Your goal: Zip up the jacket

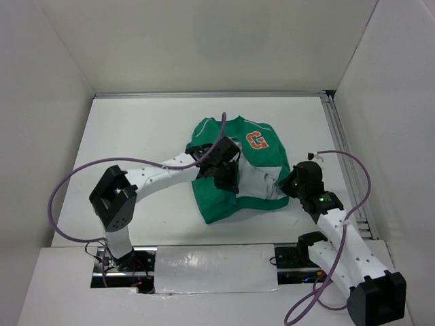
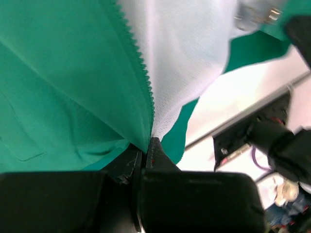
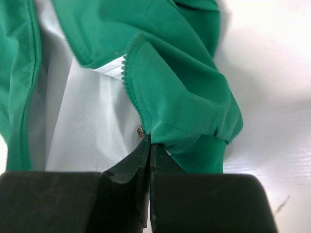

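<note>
— While the jacket [image 1: 217,200] is lying open on the table [image 1: 136,129], what is being logged first, on the left?

— Item one: left gripper [image 2: 148,145], clenched on cloth. It is pinching the green front panel right at the zipper teeth [image 2: 138,63], with the pale lining [image 2: 189,53] showing beside them. Judged purpose: it is drawing that edge taut so the teeth are running straight.

— Item two, the middle?

— Jacket, lying in the middle of the table between the two grippers. The orange G patch [image 1: 256,140] is facing up at the far end. The fronts are spreading apart, and the zip is not yet joined.

— Item three, the right side?

— Right gripper [image 3: 148,141], likewise clamped onto fabric. It is gripping the other front at its bottom corner, where the teeth are ending at the ribbed hem [image 3: 204,145]. A small metal piece [image 3: 140,130] is sitting just at the fingertips. Whether that is the slider or a stop, I cannot tell.

— Why that corner?

— Judged: the two bottom ends are needing to meet before anything is sliding, so each gripper is holding one side of the track. Risk noted: thin cloth may be slipping from so narrow a pinch.
</note>
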You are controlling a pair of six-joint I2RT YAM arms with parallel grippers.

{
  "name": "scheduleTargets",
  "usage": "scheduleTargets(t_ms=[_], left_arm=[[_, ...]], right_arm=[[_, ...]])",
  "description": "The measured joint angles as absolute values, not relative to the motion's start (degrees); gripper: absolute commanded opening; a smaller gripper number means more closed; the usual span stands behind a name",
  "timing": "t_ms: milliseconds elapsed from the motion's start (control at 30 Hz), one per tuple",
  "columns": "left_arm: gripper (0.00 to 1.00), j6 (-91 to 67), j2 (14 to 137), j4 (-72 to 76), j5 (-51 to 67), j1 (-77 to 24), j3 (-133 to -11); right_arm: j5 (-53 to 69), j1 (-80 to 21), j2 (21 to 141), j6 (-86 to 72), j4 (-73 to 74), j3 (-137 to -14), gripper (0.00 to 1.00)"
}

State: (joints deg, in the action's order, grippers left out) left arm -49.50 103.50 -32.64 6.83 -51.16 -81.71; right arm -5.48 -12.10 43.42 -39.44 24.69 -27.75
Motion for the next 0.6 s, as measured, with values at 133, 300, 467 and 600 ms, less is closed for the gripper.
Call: scheduleTargets(t_ms=[133, 300, 467, 600], left_arm=[[0.01, -47.2, 99.9, -30.8, 8.4, -50.0, -80.3], [0.09, -46.6, 94.6, -30.5, 7.6, -48.1, -76.2], [0.15, -46.9, 89.5, -30.8, 7.8, -42.5, -68.3], [0.18, -46.7, 88.7, -30.0, 9.6, -39.3, -64.2]], right_arm=[[-6.5, -11.8, 43.8, -39.0, 24.5, -28.3, 0.00], [-9.0, -8.6, 49.7, -39.0, 24.9, -29.6, 0.00], [-11.7, -4.4, 57.1, -39.9, 25.8, -29.8, 0.00], [-12.5, -2.6, 59.9, -40.7, 26.4, -30.5, 0.00]])
